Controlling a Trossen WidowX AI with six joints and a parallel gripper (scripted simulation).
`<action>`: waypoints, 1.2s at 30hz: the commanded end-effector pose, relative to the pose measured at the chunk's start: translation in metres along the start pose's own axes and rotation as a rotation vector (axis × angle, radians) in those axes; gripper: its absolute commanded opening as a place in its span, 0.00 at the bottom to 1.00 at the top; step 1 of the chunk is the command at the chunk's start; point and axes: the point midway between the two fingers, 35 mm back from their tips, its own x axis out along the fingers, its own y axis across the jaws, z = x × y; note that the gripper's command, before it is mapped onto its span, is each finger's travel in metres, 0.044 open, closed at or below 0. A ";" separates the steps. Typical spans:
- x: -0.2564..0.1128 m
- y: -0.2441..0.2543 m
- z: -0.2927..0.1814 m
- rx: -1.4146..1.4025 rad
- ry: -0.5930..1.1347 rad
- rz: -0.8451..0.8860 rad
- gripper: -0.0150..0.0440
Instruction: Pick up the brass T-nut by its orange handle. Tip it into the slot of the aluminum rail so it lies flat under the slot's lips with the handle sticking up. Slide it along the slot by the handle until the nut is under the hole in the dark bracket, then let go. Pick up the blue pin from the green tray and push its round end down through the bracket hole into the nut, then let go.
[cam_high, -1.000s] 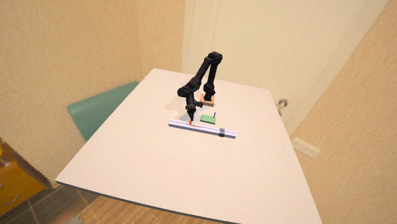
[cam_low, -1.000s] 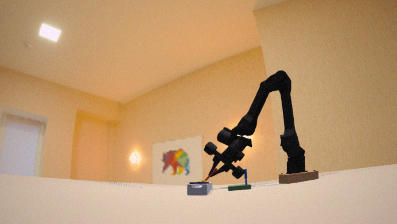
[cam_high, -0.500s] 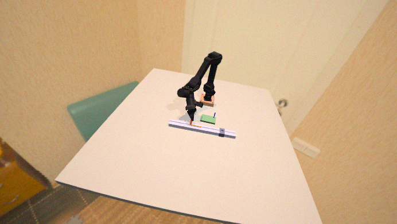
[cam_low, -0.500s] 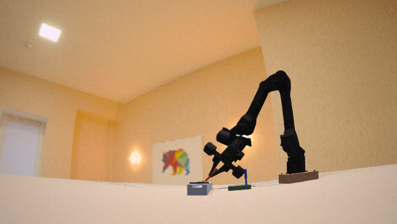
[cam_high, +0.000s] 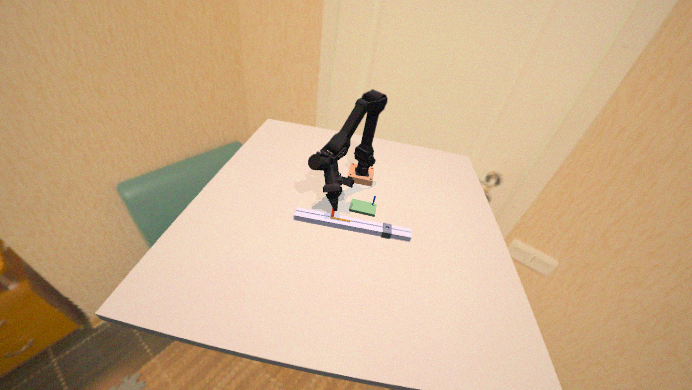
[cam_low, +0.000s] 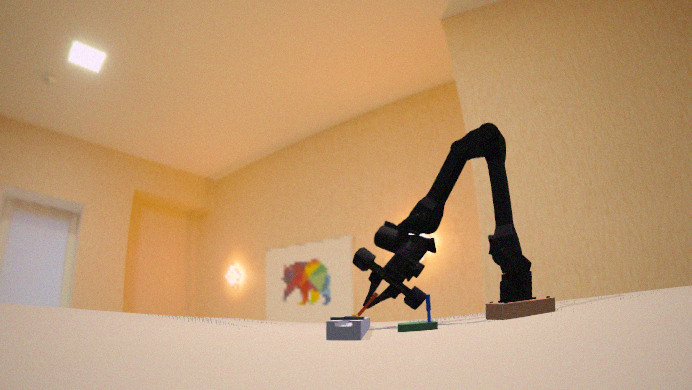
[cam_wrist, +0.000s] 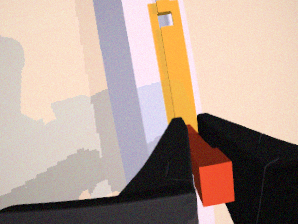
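Note:
My gripper (cam_high: 335, 210) (cam_low: 369, 306) (cam_wrist: 189, 125) is shut on the orange handle (cam_high: 333, 214) (cam_low: 364, 308) (cam_wrist: 216, 182) of the brass T-nut (cam_high: 342, 219) (cam_wrist: 178, 70). The handle leans in the exterior view. The nut lies lengthwise along the slot at the top of the aluminum rail (cam_high: 320, 221) (cam_low: 346, 331) (cam_wrist: 119, 85), near the rail's left part. Its long plate still shows above the slot; whether an edge is under a lip I cannot tell. The dark bracket (cam_high: 386, 233) sits near the rail's right end. The blue pin (cam_high: 374, 200) (cam_low: 428, 308) stands upright in the green tray (cam_high: 361, 207) (cam_low: 414, 327).
The tray lies between the rail and the arm's wooden base (cam_high: 361, 179) (cam_low: 520, 309), right of the gripper in the top view. All stand on the pale table (cam_high: 300, 300) (cam_low: 200, 350).

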 end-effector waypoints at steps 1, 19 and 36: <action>0.000 -0.003 -0.001 -0.005 0.004 0.006 0.00; 0.000 -0.005 -0.002 0.007 0.004 0.046 0.00; 0.000 -0.007 -0.002 0.019 0.004 0.086 0.00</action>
